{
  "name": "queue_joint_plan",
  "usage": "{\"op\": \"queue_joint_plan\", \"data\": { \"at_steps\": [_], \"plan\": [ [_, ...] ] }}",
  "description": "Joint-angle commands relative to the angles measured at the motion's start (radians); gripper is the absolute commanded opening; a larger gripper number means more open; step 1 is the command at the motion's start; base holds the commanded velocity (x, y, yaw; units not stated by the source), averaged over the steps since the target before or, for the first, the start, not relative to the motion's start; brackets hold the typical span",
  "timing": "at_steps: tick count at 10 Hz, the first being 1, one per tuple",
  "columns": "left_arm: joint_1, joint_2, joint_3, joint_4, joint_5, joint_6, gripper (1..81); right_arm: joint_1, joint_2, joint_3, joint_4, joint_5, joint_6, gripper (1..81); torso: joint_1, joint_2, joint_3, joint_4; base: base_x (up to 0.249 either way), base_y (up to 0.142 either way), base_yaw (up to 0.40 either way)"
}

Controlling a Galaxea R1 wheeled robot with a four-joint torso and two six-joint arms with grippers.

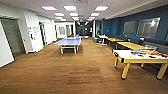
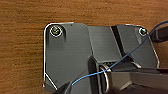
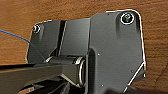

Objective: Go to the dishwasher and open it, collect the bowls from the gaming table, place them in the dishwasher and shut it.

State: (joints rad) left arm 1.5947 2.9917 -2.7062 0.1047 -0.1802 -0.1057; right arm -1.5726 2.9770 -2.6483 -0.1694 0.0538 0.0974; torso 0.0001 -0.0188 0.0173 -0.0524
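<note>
We are looking at the gaming table (image 1: pixel 140 57), the pale-topped, yellow-edged surface standing near right, carrying small colourful items too blurred to name as bowls. We are judging plastic bowls light, stiff and best taken by the rim. A blue ping-pong table (image 1: pixel 69 41) is standing ahead, slightly to the left. We cannot tell either tool's state.

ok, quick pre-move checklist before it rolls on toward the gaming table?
1. Gaming table in sight, ahead to the right: ok.
2. Bowls on its top: cannot tell; coloured items lie there, too blurred to name.
3. Wood-look floor between robot and table free of obstacles: ok.
4. Ping-pong table stands well left of that path: ok.
5. Claws' state, open or shut: cannot tell from the wrist views.
6. Dishwasher open: cannot tell.
</note>
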Motion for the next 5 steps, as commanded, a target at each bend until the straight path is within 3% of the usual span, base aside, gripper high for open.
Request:
{"op": "queue_joint_plan", "data": {
  "at_steps": [1,5],
  "plan": [
    [-0.043,-0.003,-0.001,-0.003,0.042,0.0,81.1,0.051,-0.005,-0.001,-0.004,-0.046,-0.004,81.1,0.0,0.0,0.0,0.0,0.275,0.0,0.0],
    [-0.043,-0.005,-0.001,-0.005,0.041,0.0,81.1,0.053,-0.002,-0.001,-0.002,-0.046,-0.002,81.1,0.0,0.0,0.0,0.0,0.275,0.0,0.0]
  ]
}}
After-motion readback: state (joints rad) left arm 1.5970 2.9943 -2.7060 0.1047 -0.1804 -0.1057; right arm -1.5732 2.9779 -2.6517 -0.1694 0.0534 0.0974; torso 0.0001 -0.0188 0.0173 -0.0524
